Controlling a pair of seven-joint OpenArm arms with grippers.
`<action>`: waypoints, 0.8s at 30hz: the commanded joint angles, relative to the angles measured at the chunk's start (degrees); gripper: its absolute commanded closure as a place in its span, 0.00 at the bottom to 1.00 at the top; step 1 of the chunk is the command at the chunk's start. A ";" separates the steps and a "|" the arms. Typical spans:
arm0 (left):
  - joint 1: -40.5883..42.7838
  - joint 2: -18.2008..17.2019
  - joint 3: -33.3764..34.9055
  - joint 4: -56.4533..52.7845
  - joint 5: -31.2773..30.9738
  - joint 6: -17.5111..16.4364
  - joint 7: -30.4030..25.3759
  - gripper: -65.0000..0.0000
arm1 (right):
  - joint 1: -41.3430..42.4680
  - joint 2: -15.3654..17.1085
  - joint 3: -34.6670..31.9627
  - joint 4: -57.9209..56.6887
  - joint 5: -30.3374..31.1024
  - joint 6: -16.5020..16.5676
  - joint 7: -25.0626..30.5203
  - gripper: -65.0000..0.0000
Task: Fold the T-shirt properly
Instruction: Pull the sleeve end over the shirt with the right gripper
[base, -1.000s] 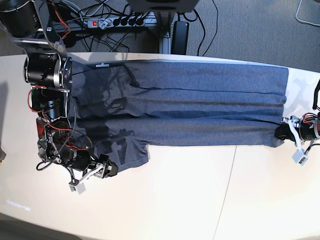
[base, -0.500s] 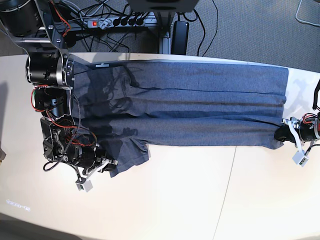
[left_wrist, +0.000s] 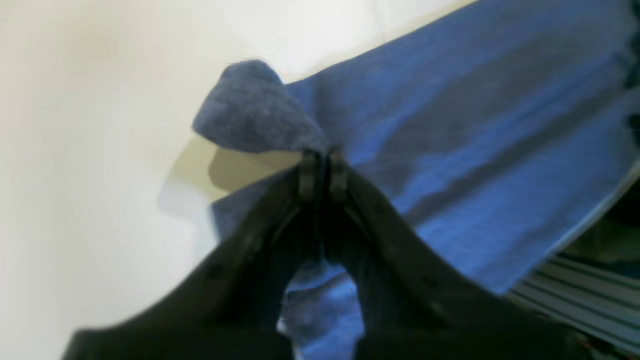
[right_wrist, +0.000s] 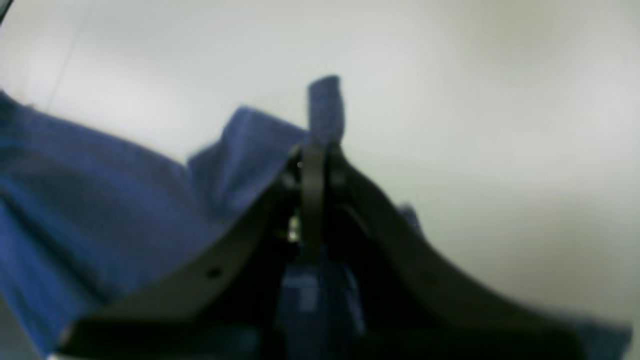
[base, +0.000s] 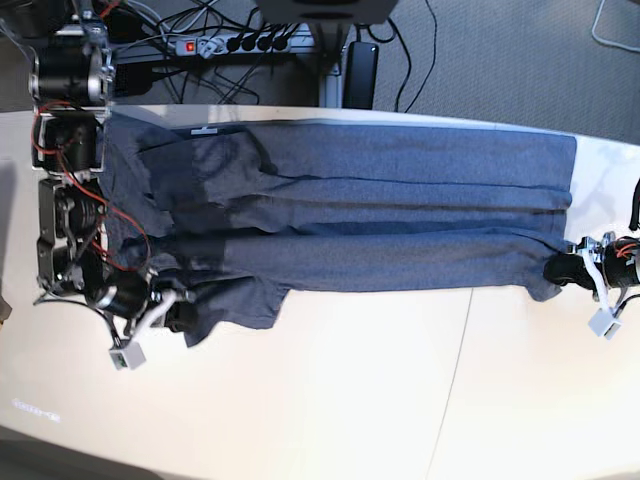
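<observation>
Left wrist view first: my left gripper (left_wrist: 320, 157), black and two-fingered, is pinched tight on a corner of the heathered slate-blue cotton T-shirt (left_wrist: 450, 150). I see a small rounded flap of cloth poking up past the fingertips (left_wrist: 307, 172), and the rest of the fabric runs away to the right in long soft ridges. Off-white table (left_wrist: 90, 150) shows to the left of the pinched corner.

From the right wrist camera, my right gripper (right_wrist: 315, 160) is likewise clamped on the shirt, with a narrow tab of blue cloth standing up between the closed fingers. Fabric drapes down and to the left of it, and plain table surface fills everything beyond. This picture is blurred, so I cannot make out which edge of the garment it holds.

On the base camera, farther back, the T-shirt (base: 380, 210) lies spread lengthwise across the rounded table (base: 350, 400), stretched between the two grippers. The right gripper (base: 178, 315) holds the sleeve end on that view's left; the left gripper (base: 560, 268) holds the hem corner on its right. Beyond the table's far edge I see a power strip (base: 235, 43) and black cables on grey carpet.
</observation>
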 joint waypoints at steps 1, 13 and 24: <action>-1.25 -1.64 -0.70 1.36 -1.27 -0.10 0.17 1.00 | 0.00 1.95 0.33 2.69 1.38 3.50 0.90 1.00; -0.42 -6.58 -0.70 3.56 -8.35 -0.10 6.01 1.00 | -20.98 10.95 3.43 27.82 1.62 3.41 0.96 1.00; 7.19 -10.05 -0.70 10.45 -11.43 -0.10 9.68 1.00 | -30.16 11.02 12.59 34.03 2.71 3.39 1.44 1.00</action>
